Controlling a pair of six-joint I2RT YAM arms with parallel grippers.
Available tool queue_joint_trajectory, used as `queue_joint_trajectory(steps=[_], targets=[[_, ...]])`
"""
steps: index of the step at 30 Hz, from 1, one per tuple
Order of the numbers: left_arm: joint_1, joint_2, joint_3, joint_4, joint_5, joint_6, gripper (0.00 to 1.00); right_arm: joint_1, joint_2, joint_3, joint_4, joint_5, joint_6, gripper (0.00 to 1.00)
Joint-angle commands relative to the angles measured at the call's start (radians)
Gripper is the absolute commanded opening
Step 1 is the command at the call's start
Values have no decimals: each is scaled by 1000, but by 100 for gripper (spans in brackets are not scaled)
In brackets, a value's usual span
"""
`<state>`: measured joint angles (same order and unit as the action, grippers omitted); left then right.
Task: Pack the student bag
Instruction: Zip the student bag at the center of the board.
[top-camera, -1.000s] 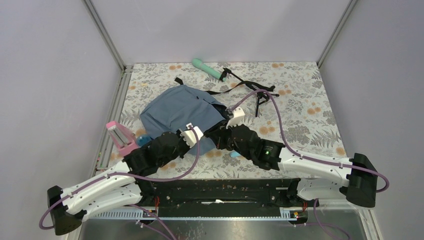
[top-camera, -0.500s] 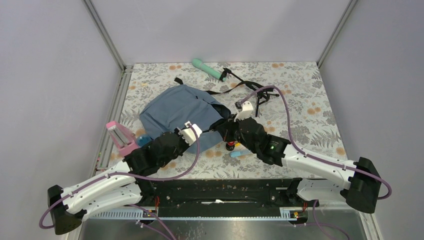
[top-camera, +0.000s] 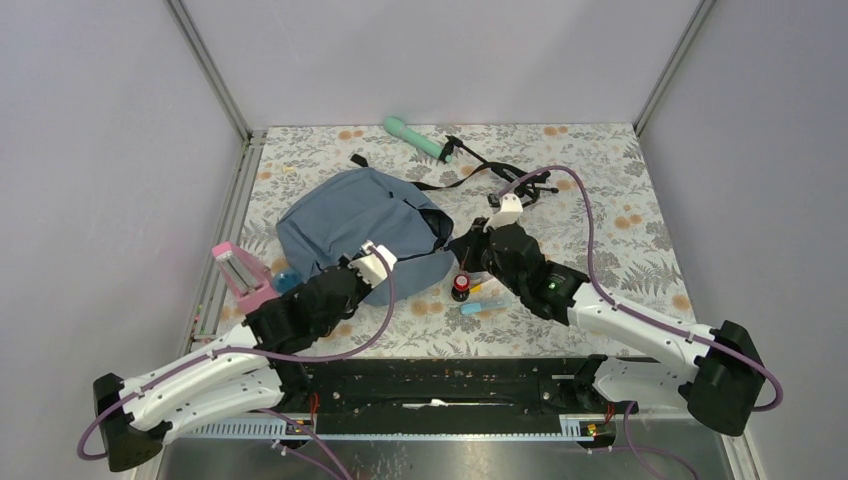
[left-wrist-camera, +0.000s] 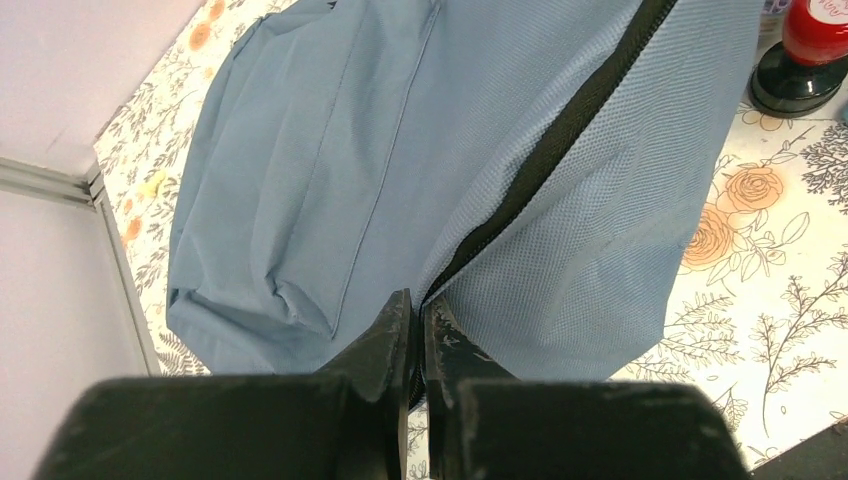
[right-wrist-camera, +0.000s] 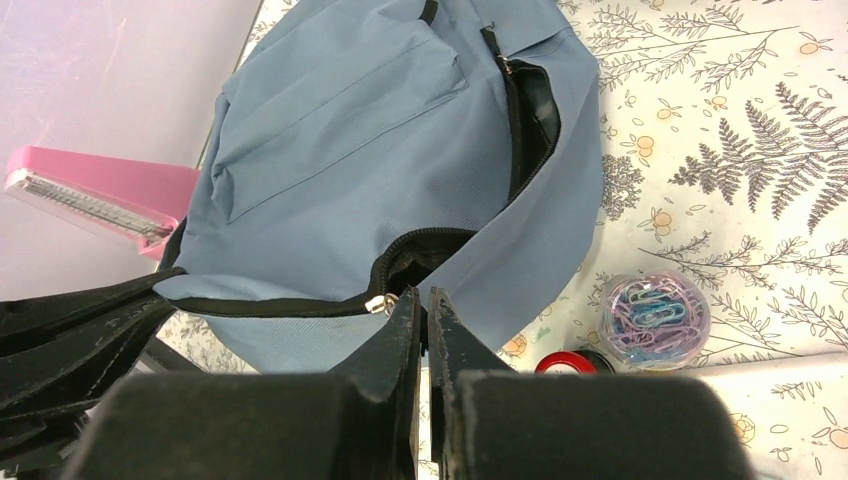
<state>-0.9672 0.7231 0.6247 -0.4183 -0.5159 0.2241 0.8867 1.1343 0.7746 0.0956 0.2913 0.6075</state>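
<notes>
The student bag (top-camera: 350, 222) is a slate-blue backpack lying left of centre, with its black straps (top-camera: 500, 178) trailing behind it. My left gripper (top-camera: 392, 272) is shut on the bag's near edge, where the dark zipper (left-wrist-camera: 545, 145) ends; its fingertips (left-wrist-camera: 400, 315) pinch the fabric. My right gripper (top-camera: 456, 250) is shut on the zipper pull, just right of the silver slider (right-wrist-camera: 378, 303). The zipper gapes from the slider toward the bag's right side, showing a dark inside (right-wrist-camera: 425, 255). A second zipper opening (right-wrist-camera: 530, 110) shows farther back.
A pink stapler (top-camera: 240, 270) lies left of the bag by the wall rail. A red-capped black bottle (top-camera: 460, 286), a clear tub of paper clips (right-wrist-camera: 655, 310) and small pens (top-camera: 478, 305) sit right of the bag's near corner. A teal tool (top-camera: 414, 138) lies at the back.
My right gripper has travelled right and away with the zipper pull, and the gap has shortened. The bag has stretched but stayed in about the same place. The red-capped bottle has come into view.
</notes>
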Motion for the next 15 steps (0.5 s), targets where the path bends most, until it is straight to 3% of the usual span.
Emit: queue_joint_trajectory(steps=[1,5,6,9,10,12,15], targets=[[21,-68,-14,-48,-198,15,0,-51,4,14,32,78,-40,0],[22,-124,-8,-48,40,27,6,-51,30,16,77,-50,-67,0],[21,-129,-7,-47,88,24,14,-50,37,19,87,-82,-70,0],[21,-105,26,-72,145,-8,52,-33,59,37,83,-127,-80,0],[21,-92,48,-84,161,-26,59,-22,63,42,81,-130,-87,0],[21,-65,94,-99,235,-63,69,-3,70,41,90,-140,-89,0],[16,-25,125,-54,354,-104,73,32,85,38,111,-147,-79,0]])
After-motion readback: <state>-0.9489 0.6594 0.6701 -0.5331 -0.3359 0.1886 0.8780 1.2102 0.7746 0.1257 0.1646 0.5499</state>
